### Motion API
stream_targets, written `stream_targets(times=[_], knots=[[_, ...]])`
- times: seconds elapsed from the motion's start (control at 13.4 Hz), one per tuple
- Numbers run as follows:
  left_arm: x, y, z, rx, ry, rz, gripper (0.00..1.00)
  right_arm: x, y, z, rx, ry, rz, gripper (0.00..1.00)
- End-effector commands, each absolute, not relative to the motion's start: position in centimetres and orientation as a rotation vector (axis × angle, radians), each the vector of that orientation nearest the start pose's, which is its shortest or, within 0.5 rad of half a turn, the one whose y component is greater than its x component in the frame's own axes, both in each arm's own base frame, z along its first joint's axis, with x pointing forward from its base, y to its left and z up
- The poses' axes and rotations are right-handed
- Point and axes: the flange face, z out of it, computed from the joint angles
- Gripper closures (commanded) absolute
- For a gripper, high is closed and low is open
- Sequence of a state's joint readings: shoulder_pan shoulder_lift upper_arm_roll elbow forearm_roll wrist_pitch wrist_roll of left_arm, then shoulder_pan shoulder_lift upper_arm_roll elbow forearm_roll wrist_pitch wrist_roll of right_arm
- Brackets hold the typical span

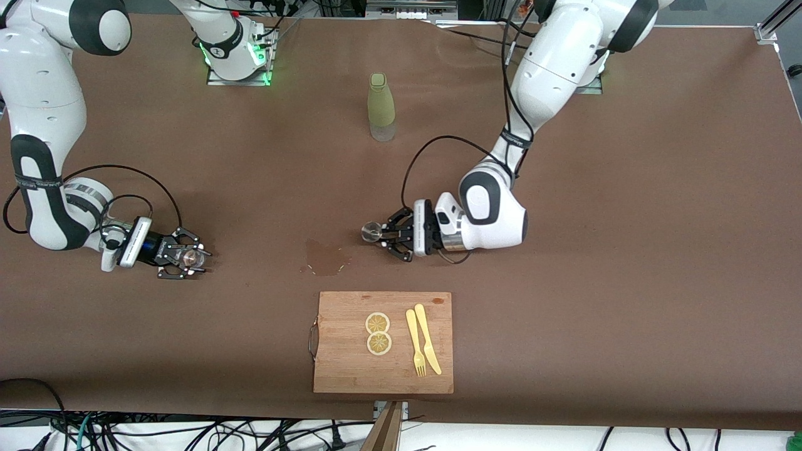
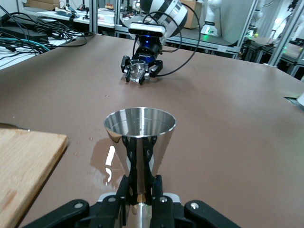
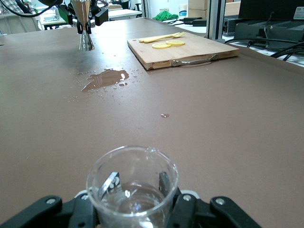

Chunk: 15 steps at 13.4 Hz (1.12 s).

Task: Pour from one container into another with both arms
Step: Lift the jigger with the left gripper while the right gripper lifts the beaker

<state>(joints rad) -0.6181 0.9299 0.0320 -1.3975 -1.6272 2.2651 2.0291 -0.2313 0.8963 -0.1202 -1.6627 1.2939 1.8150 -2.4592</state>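
The silver jigger (image 1: 371, 232) stands upright, held up above the table, with my left gripper (image 1: 383, 236) shut on its narrow waist. In the left wrist view its wide cone (image 2: 140, 137) rises from between the black fingers (image 2: 127, 156). The clear glass cup (image 1: 193, 255) sits toward the right arm's end of the table, with a little liquid in it. My right gripper (image 1: 187, 257) is low at the table, and its fingers (image 3: 166, 183) press both sides of the cup (image 3: 133, 185). The jigger (image 3: 85, 28) shows small in the right wrist view, and the cup (image 2: 137, 70) in the left wrist view.
A puddle (image 1: 326, 258) lies on the brown table between the two grippers. A wooden cutting board (image 1: 383, 376) with two lemon slices (image 1: 378, 323), a yellow fork and a knife (image 1: 423, 338) lies nearer to the front camera. An olive-green bottle (image 1: 381, 106) stands near the bases.
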Motion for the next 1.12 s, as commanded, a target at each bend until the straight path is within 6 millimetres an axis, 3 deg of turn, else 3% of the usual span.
stream_targets(times=[0.0, 0.3, 0.52, 0.75, 1.05], knots=[[59.9, -46.7, 15.3, 1.684, -1.349, 0.854, 1.00, 61.0, -12.8, 7.5, -1.745, -1.301, -1.047, 0.61], [59.8, -50.1, 15.8, 1.753, -1.325, 0.859, 1.00, 61.7, -11.0, 7.8, -1.720, -1.296, -1.049, 0.62], [59.2, -52.1, 15.7, 1.786, -1.312, 0.861, 1.00, 61.8, -10.4, 7.8, -1.711, -1.304, -1.045, 0.74], [58.2, -53.9, 15.4, 1.824, -1.282, 0.871, 1.00, 63.0, -8.8, 8.7, -1.678, -1.328, -1.057, 0.74], [57.9, -54.6, 15.4, 1.854, -1.276, 0.871, 1.00, 64.0, -5.6, 9.5, -1.641, -1.302, -1.033, 0.75]])
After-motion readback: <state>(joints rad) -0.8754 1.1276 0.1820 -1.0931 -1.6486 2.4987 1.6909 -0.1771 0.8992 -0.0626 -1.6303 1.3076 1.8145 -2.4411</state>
